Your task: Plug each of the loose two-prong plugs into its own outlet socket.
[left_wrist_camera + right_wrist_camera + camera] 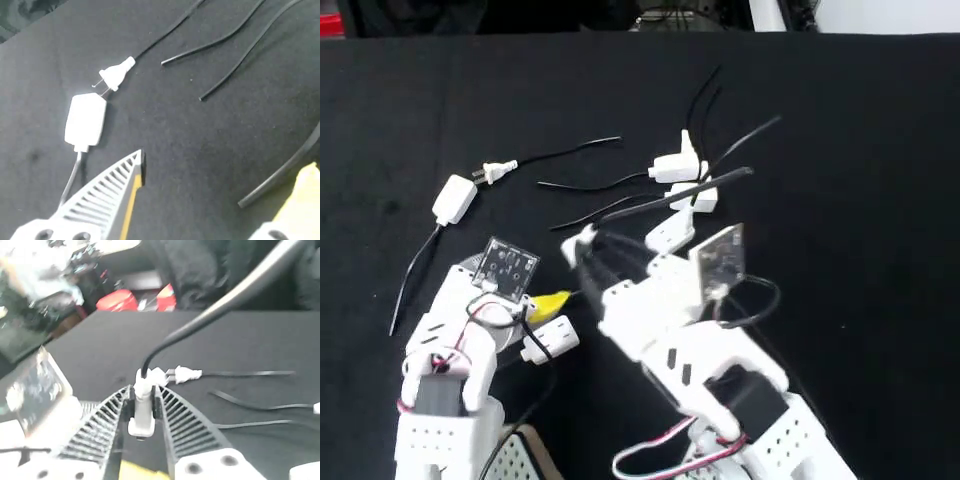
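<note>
A white outlet socket [86, 120] lies on the black table with a white two-prong plug [116, 75] at its end, prongs touching its face. The same pair shows in the high view as socket [453, 200] and plug [495, 172]. My left gripper [220, 190] hangs open just short of them, holding nothing. My right gripper [143, 390] is shut on a white connector [142, 407] whose thick black cord [220, 305] rises away; I cannot tell whether it is a plug or a socket. In the high view that right gripper [580, 245] sits mid-table.
More white plugs and sockets [678, 168] with thin black cords [590, 185] lie tangled at the back centre. The left arm's camera board [40, 390] stands close beside the right gripper. Red things [116, 301] sit beyond the table's far edge.
</note>
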Controlling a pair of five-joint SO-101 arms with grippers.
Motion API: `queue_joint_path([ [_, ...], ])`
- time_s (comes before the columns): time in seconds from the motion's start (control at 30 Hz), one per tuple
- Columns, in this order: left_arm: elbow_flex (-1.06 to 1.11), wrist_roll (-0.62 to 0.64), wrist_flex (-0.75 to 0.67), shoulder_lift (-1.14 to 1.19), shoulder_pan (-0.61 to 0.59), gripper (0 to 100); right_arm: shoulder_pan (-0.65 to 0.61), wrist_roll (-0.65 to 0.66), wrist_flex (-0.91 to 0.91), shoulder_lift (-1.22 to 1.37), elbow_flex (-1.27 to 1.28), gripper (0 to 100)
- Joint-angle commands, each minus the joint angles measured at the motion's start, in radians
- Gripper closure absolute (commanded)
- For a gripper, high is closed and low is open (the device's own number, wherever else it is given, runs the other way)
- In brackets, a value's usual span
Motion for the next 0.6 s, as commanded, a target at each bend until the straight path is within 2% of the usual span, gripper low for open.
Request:
queue_joint_path([
  [0.0,-0.071,0.017,0.032,0.026,0.008,55,-0.061,-0.012,-0.055,-0.012,0.033,98.7],
  [0.17,-0.145,0.153,0.038,-0.009,0.008,55,-0.068,-0.064,-0.083,-0.012,0.071,98.7],
  [0.43,-0.236,0.183,0.127,-0.037,0.01,55,-0.072,-0.068,-0.077,-0.012,0.076,98.7],
  [0.57,-0.305,0.232,0.169,-0.037,0.061,55,-0.072,-0.068,-0.014,-0.012,0.059,98.7],
])
